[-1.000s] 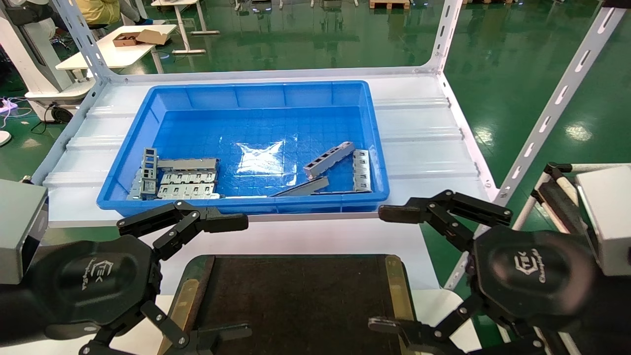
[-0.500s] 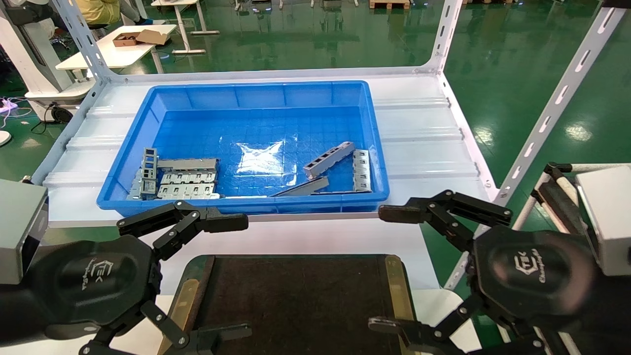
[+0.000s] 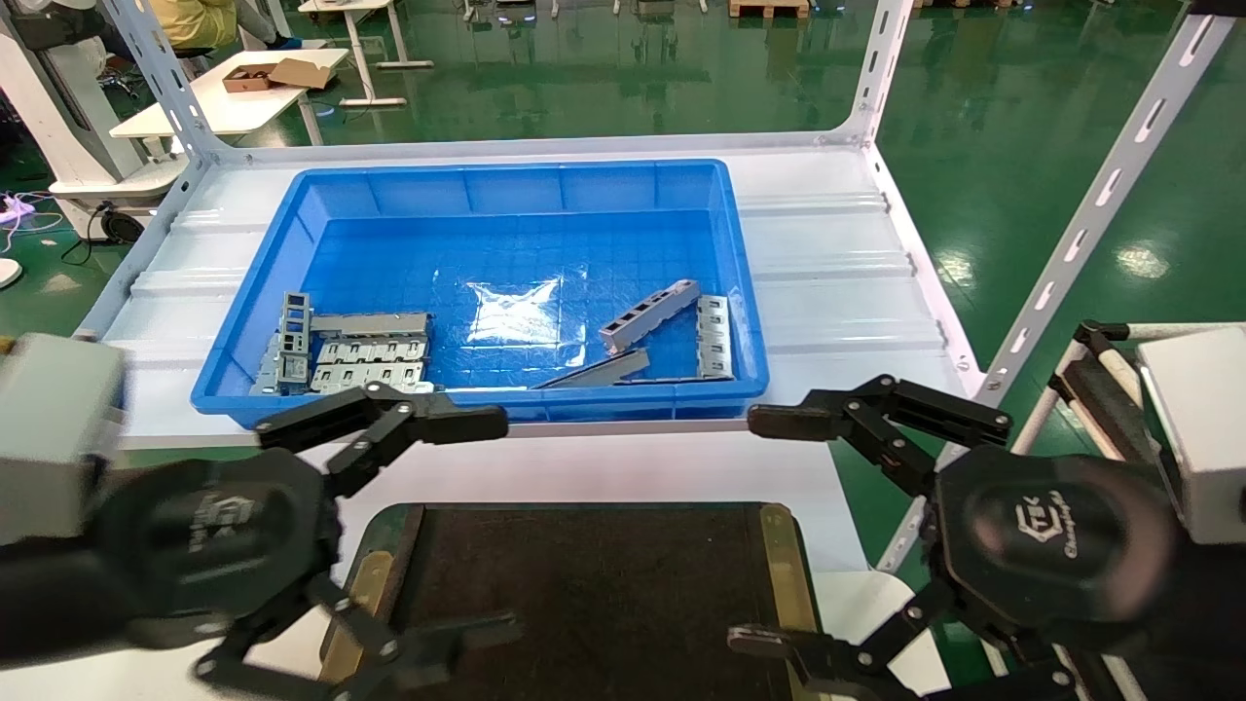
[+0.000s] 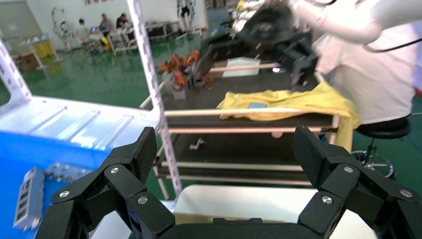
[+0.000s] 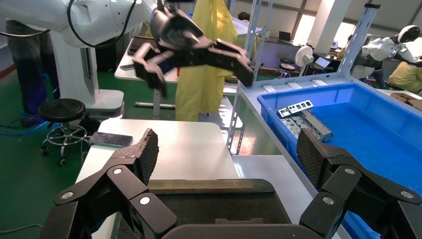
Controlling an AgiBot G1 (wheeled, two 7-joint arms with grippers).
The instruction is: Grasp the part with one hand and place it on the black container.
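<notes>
The part, a slim light-grey channel bar with small cutouts, lies slanted in the near right of the blue bin. The black container with brass side strips lies in front of the bin, between my two grippers; it also shows in the right wrist view. My left gripper is open and empty at the container's left edge, its upper finger close to the bin's front rim. My right gripper is open and empty at the container's right edge. Each wrist view shows its own gripper, left and right, open.
Several wider grey plates lie in the bin's near left corner. A dark-grey flat strip and another cutout plate lie beside the part. The bin stands on a white shelf with slotted uprights at the right.
My left gripper has moved a little forward and to the right, toward the bin's front rim. The right gripper and the parts have not moved.
</notes>
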